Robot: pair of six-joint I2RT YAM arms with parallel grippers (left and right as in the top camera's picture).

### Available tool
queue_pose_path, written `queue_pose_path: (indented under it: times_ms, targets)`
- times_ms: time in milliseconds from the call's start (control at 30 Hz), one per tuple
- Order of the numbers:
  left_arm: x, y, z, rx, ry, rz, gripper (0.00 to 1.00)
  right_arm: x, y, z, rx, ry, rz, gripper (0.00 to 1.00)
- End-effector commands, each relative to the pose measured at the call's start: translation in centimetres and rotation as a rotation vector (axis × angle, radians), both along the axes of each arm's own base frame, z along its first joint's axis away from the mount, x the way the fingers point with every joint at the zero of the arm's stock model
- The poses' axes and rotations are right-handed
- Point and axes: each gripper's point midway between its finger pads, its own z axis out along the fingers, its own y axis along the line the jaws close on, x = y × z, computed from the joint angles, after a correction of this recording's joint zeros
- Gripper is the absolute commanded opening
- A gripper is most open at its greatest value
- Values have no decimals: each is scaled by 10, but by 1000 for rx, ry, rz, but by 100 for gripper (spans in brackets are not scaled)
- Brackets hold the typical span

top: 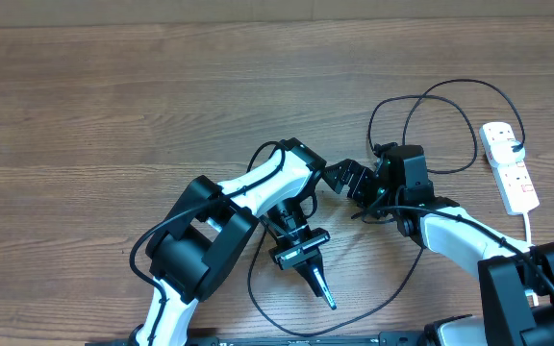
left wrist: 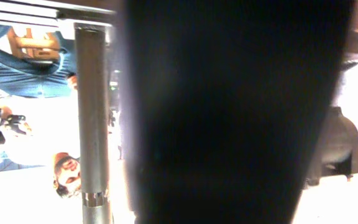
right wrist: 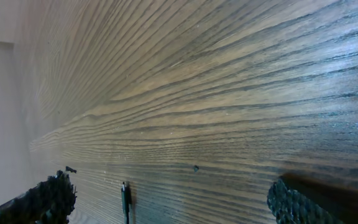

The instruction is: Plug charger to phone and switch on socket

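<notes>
My left gripper [top: 327,298] was shut tight, its pointed tip aimed at the front edge of the table [top: 113,96]. The black charger cable [top: 450,86] swept in a wide curve around it along that edge. The cable then rose in loose loops toward the right side of the table. Near the middle of the table my right gripper [top: 352,187] was spread wide open low over the bare wood, close beside the loops. The white socket [top: 510,168] lay by the right edge with a black plug seated in its far end.
</notes>
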Motion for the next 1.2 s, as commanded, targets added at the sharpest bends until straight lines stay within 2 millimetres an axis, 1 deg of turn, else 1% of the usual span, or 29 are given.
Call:
queue_pose_path:
  times_ms: [0, 467, 1167]
  targets:
    - [2, -16, 20, -124, 5, 50, 4, 2, -3, -1, -8, -2, -10, 100]
    - [3, -21, 25, -184, 4, 65, 4, 2, -3, -2, -9, 1, -10, 100]
    - [4, -22, 25, -186, 5, 68, 4, 2, -3, -2, -9, 1, -10, 100]
